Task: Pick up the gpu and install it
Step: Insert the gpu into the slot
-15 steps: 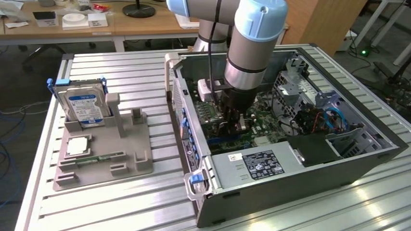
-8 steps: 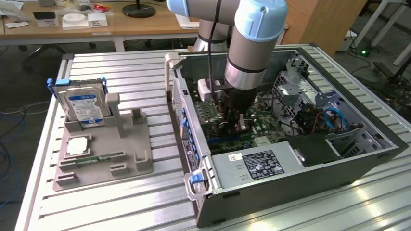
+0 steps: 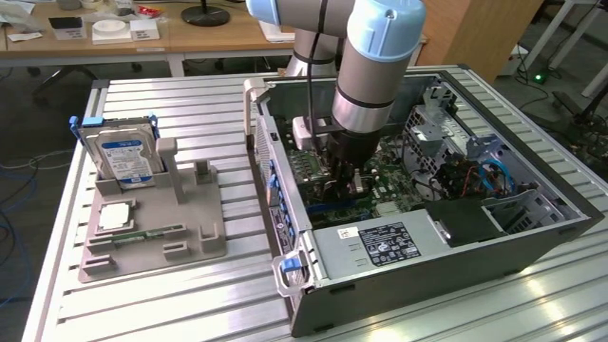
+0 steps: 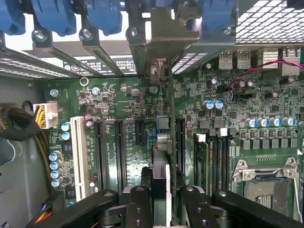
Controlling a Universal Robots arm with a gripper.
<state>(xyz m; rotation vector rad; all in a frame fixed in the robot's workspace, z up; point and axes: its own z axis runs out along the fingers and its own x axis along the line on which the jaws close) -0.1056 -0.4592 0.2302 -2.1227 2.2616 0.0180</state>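
Note:
The gpu (image 4: 164,142) is a thin dark card seen edge-on in the wrist view. It stands upright over the green motherboard (image 4: 128,104), in line with a long black slot. Its silvery end bracket (image 4: 164,40) reaches up to the row of rear slot covers with blue clips. My gripper (image 4: 161,202) is shut on the card's near edge, one black finger (image 4: 137,204) on each side. In the exterior view the gripper (image 3: 345,184) is lowered inside the open computer case (image 3: 418,278), with the dark gpu (image 3: 337,194) just under it above the board.
A grey holder tray (image 3: 204,246) on the exterior view's left carries a silver hard drive with a blue label (image 3: 124,157), a green memory stick (image 3: 147,234) and a square chip (image 3: 114,216). Inside the case are a power supply (image 3: 380,246), a CPU socket (image 4: 266,185) and a cable bundle (image 4: 19,124).

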